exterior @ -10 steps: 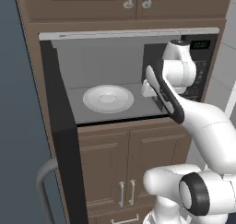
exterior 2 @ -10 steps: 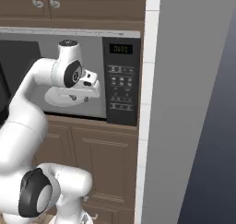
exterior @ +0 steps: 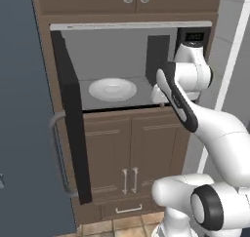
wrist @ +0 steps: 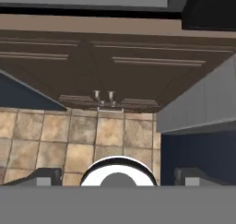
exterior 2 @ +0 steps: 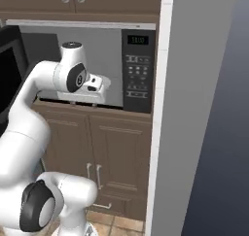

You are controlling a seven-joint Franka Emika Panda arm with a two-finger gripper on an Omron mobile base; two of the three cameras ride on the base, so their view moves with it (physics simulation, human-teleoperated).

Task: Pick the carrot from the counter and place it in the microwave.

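Arm: white Franka Panda arm with dark joints [exterior: 195, 119] rises from the base, bent at the elbow, forearm reaching up and forward.
Wrist: white hand [exterior 2: 90, 87] held level, at the height of the microwave's lower front edge.
Gripper: two-finger gripper [wrist: 118, 174] points straight down; small dark finger tips [wrist: 46, 174] set wide apart, nothing between them.

plate [exterior: 113, 89] in microwave [exterior: 117, 65] (door open), cabinets [exterior: 132, 155] seemingly below
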